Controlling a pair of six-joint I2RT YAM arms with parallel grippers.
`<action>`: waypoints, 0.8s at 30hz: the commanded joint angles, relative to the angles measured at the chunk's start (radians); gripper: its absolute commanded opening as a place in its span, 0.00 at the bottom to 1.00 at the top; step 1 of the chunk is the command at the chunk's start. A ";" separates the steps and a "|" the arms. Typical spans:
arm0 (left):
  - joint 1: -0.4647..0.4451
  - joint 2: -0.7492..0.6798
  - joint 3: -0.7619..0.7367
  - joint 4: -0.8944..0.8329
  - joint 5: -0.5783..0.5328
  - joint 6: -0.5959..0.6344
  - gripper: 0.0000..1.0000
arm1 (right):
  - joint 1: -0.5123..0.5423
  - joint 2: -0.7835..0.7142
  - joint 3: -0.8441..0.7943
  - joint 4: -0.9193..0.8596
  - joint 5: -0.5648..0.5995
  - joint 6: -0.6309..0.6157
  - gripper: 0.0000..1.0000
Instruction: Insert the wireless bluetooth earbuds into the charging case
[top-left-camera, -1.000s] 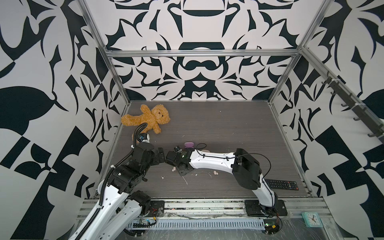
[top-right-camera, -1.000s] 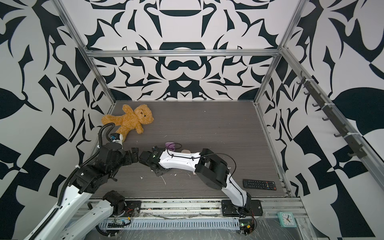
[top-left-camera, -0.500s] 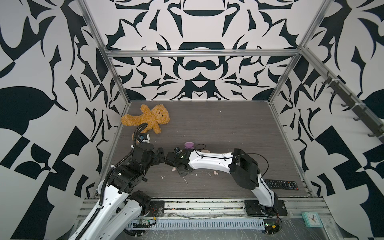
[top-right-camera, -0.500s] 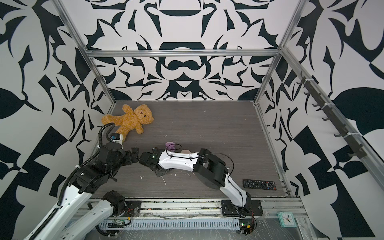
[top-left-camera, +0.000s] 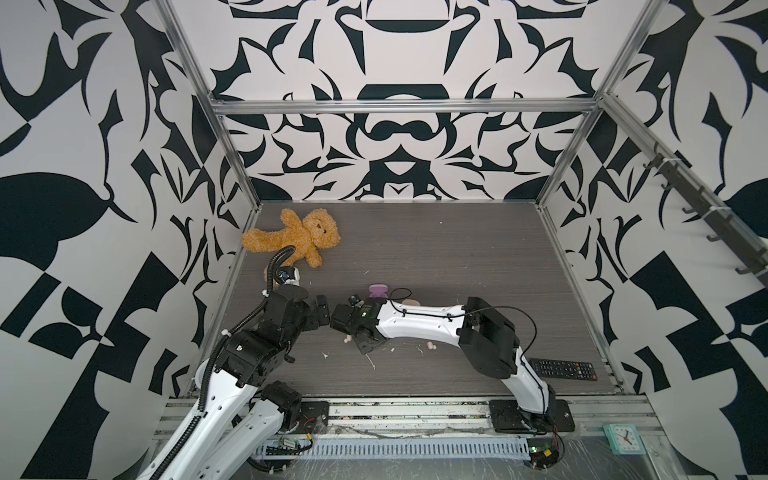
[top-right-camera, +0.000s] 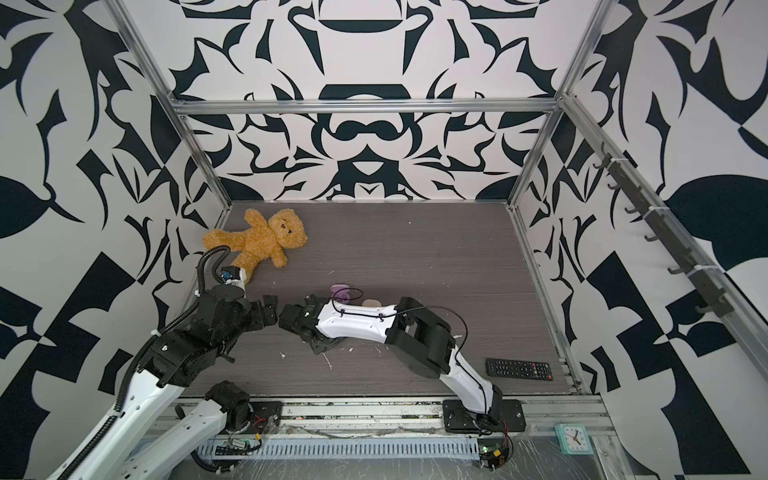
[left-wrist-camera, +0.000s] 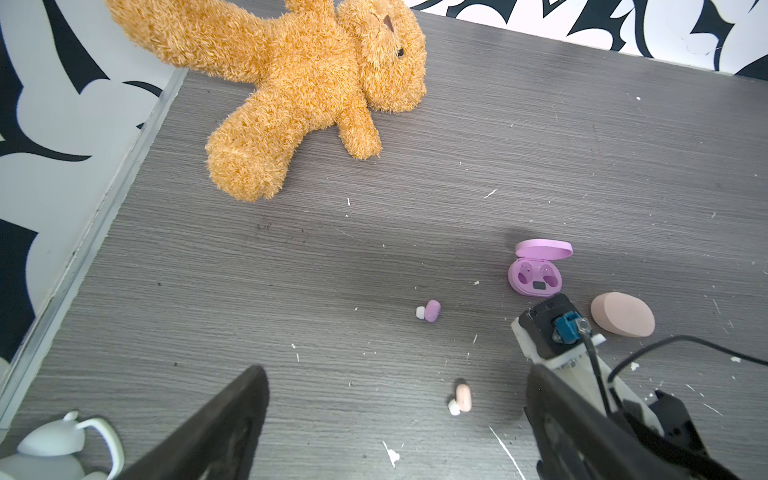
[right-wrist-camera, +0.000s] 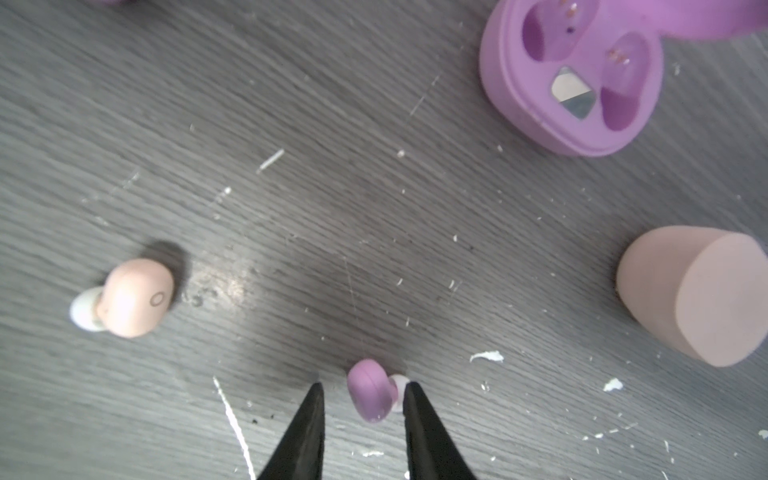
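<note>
While the desk (top-left-camera: 457, 249) is bare toward the far and right walls, the teddy bear (top-left-camera: 299, 241) is found in the far left corner and the remote (top-left-camera: 563, 369) at the near right edge. The left pincer (left-wrist-camera: 397, 370) is spread wide. Only in the right wrist view is a lilac earbud (right-wrist-camera: 370, 392) seen lying between the parted tips of the right pincer (right-wrist-camera: 363, 384), not squeezed, with the open lilac case (right-wrist-camera: 569, 79) nearby. In both top views it is hidden under the right arm (top-left-camera: 415, 324).
</note>
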 joint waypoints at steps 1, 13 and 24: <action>-0.002 0.000 -0.005 -0.002 0.003 -0.009 0.99 | 0.001 0.009 0.027 -0.017 0.009 -0.002 0.35; -0.001 0.000 -0.005 -0.004 0.002 -0.009 0.99 | -0.002 0.013 0.029 -0.018 0.008 0.000 0.33; -0.001 0.003 -0.004 -0.003 0.002 -0.010 0.99 | -0.011 0.028 0.032 -0.035 0.015 -0.003 0.30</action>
